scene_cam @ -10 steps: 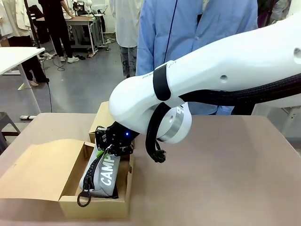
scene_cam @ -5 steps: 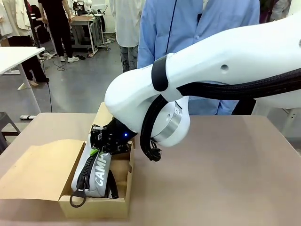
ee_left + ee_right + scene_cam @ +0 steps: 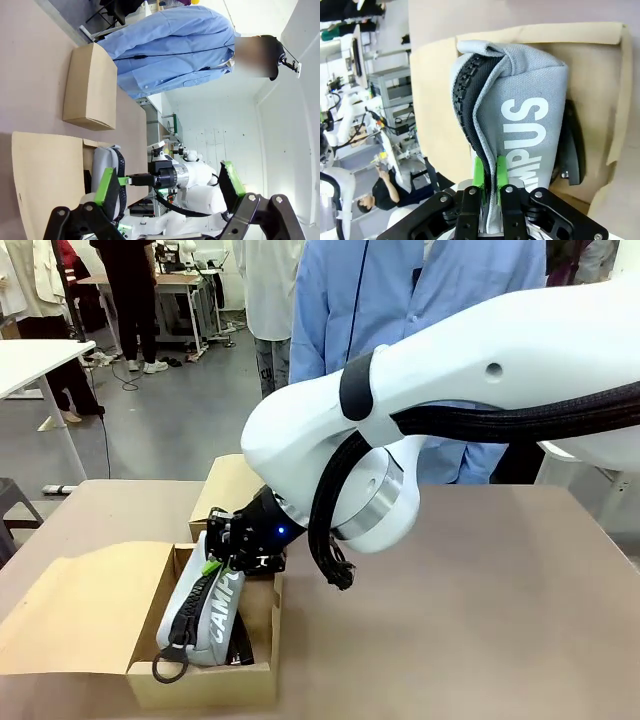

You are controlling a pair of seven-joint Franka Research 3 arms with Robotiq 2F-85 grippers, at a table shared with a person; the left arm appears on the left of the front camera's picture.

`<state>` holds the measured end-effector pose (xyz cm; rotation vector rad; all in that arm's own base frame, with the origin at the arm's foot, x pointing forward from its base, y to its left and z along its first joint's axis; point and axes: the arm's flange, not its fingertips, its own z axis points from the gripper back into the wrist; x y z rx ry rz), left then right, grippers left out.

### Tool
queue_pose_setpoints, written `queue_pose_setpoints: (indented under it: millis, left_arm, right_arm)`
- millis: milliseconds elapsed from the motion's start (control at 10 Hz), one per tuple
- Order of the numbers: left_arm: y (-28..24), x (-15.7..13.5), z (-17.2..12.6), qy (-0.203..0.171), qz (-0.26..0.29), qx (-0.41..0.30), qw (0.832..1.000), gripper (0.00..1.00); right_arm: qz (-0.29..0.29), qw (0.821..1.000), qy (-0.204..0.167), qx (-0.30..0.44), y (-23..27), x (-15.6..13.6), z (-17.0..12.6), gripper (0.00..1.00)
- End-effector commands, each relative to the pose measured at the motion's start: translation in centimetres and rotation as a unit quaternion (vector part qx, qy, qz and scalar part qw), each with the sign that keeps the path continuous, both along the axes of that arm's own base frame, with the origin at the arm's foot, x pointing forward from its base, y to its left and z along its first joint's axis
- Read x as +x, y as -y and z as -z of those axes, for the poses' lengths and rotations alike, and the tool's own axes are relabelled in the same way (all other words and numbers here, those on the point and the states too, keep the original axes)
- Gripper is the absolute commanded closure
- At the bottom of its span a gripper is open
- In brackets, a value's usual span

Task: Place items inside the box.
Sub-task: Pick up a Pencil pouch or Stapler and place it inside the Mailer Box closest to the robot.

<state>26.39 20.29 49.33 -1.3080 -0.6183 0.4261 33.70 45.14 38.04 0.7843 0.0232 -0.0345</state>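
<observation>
Right pincer [image 3: 226,562] is clamped nearly closed on a fold of the grey pouch [image 3: 205,608] beside its zip. The top-end grip lets it hang slanted, presumably so the ring pull [image 3: 167,670] end goes into the box [image 3: 200,687] first. Pouch is already inside, low end at the near wall, partly over a black item [image 3: 572,145]. Grey canvas, white lettering, black zipper. Left pincer [image 3: 170,182] wide open, empty.
</observation>
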Motion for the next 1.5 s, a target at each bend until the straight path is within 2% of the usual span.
queue_pose_setpoints:
  millis: [0, 300, 600, 700, 800, 900, 1000, 1100, 1400]
  left_arm:
    - [0.1, -0.2, 0.0, 0.012, 0.002, -0.001, 1.0, 0.0]
    - [0.1, -0.2, 0.0, 0.012, 0.002, -0.001, 1.0, 0.0]
    - [0.1, -0.2, 0.0, 0.012, 0.002, -0.001, 1.0, 0.0]
    - [0.1, -0.2, 0.0, 0.012, 0.002, -0.001, 1.0, 0.0]
    - [0.1, -0.2, 0.0, 0.012, 0.002, -0.001, 1.0, 0.0]
    - [0.1, -0.2, 0.0, 0.012, 0.002, -0.001, 1.0, 0.0]
    - [0.1, -0.2, 0.0, 0.012, 0.002, -0.001, 1.0, 0.0]
    - [0.1, -0.2, 0.0, 0.012, 0.002, -0.001, 1.0, 0.0]
    - [0.1, -0.2, 0.0, 0.012, 0.002, -0.001, 1.0, 0.0]
  right_arm:
    - [0.009, 1.0, -0.021, -0.004, 0.9, 0.3, 0.7, 0.89]
    - [0.019, 0.999, -0.038, -0.013, 1.7, 2.2, 2.7, 0.89]
    - [0.021, 0.999, -0.041, -0.009, 2.2, 2.5, 3.0, 0.89]
    - [0.018, 0.999, -0.04, -0.007, 2.3, 2.5, 2.8, 0.31]
    - [0.017, 0.999, -0.04, -0.007, 2.3, 2.4, 2.8, 0.31]
    - [0.015, 0.999, -0.043, -0.005, 2.3, 2.5, 2.7, 0.0]
    - [0.013, 0.999, -0.042, -0.002, 2.4, 2.4, 2.7, 0.26]
    - [0.011, 0.999, -0.042, 0.001, 2.4, 2.4, 2.5, 0.0]
    - [0.004, 0.999, -0.036, 0.018, 3.3, 2.2, 1.5, 0.0]
